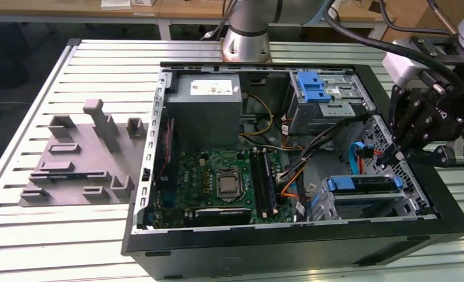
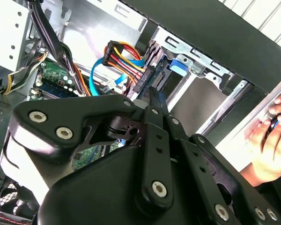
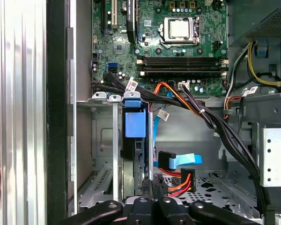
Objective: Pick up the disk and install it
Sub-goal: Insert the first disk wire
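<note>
Install step under way: disk sits edge-on in the cage at the case's front corner; gripper fingers together just clear of its rear edge; judged needs final seating push

One black open-sided computer tower case lies on one slatted metal table, beside one grey moulded fixture block. Inside the case sit one green motherboard, one large grey power-supply box, and two grey metal drive cages, each with one blue plastic latch. One silver robot arm carries one black gripper. In the second wrist view, one person's hand rests at the case edge.
</note>
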Robot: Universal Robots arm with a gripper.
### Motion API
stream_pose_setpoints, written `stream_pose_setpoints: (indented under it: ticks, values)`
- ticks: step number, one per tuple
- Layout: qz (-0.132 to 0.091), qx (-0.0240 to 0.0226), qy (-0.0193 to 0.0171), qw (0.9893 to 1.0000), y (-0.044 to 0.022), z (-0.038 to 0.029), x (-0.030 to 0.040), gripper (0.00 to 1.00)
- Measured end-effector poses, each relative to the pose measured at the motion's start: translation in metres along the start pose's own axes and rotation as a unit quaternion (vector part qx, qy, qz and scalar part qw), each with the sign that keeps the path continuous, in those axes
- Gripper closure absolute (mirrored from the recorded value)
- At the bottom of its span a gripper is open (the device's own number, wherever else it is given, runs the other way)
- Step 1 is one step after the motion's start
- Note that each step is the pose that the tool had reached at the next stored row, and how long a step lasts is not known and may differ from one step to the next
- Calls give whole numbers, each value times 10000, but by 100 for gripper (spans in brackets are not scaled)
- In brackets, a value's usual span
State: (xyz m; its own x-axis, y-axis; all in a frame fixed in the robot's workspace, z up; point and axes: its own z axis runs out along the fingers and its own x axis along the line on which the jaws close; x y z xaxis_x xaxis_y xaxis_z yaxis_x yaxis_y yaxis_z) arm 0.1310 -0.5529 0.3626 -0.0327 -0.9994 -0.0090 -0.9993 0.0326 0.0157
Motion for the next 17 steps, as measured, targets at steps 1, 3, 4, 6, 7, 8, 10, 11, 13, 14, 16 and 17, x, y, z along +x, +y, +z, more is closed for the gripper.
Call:
stream_pose_setpoints:
  ticks: [1,3,4,6,7,8,10,11,13,14,16,17]
  values:
    - [0,0,0,10000,0,0,-2,89]
    - [0,0,1,10000,0,-1,-10,89]
    - [0,0,1,10000,1,0,-16,89]
    - [0,0,1,10000,1,0,-41,89]
    - [0,0,3,10000,2,0,-57,89]
    - [0,0,4,10000,2,0,-68,89]
    - [1,0,8,10000,3,2,-90,82]
    - [0,1,9,10000,3,3,-100,82]
    - [0,6,15,10000,3,10,-109,82]
    - [0,12,20,10000,3,15,-111,82]
    - [0,31,25,10000,3,24,-112,81]
    - [0,43,25,10000,4,28,-112,81]
